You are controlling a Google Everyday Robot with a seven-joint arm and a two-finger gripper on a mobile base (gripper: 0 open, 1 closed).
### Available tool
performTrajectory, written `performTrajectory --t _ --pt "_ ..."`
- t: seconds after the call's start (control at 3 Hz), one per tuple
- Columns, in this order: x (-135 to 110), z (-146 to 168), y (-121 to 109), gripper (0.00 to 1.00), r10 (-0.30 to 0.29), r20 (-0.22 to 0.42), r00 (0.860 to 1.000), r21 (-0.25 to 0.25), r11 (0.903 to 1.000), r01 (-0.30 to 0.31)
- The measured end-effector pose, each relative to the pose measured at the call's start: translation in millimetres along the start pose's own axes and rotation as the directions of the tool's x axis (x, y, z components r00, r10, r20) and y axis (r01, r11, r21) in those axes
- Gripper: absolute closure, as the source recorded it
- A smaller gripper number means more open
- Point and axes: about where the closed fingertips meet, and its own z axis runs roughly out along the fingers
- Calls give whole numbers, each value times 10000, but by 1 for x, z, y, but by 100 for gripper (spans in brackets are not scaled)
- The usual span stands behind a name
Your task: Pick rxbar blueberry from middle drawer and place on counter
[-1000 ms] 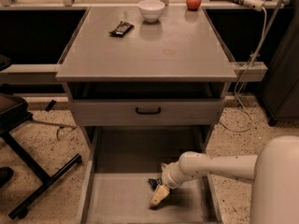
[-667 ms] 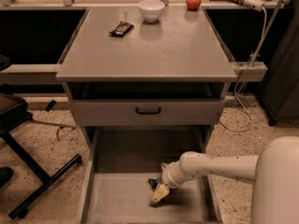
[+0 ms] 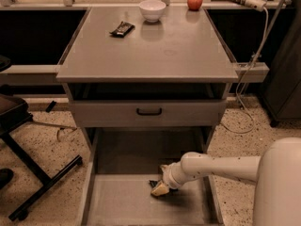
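- The tool (image 3: 160, 188) is down at the floor of the drawer (image 3: 117, 206). Its tip is on or right at the bar (image 3: 154, 183), which shows only as a dark scrap at the tool's left edge. You cannot tell whether the tool is apart or clamped on the bar.
- Your main risk is the shape: a flat bar on a flat, bare metal floor gives little to catch. The tool may skate over it or push it along the smooth tray.
- The wrapper looks crinkled and slick, so a hold on one corner alone could slip during the lift.
- The drawer front (image 3: 149, 111) and the thick edge of the counter (image 3: 150, 74) sit above and beyond the tool. A straight rise could clip them.
- Far beyond the tool, on the counter, lie another dark bar (image 3: 122, 28), a round white bowl (image 3: 153, 9) and an apple (image 3: 194, 1). Set down short of them.
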Motion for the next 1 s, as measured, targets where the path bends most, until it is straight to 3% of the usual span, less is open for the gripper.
performTrajectory --t 0.67,1.0 --pt "-5 -7 0 96 0 0 10000 0 10000 0" --pt "-8 -11 0 100 0 0 10000 0 10000 0"
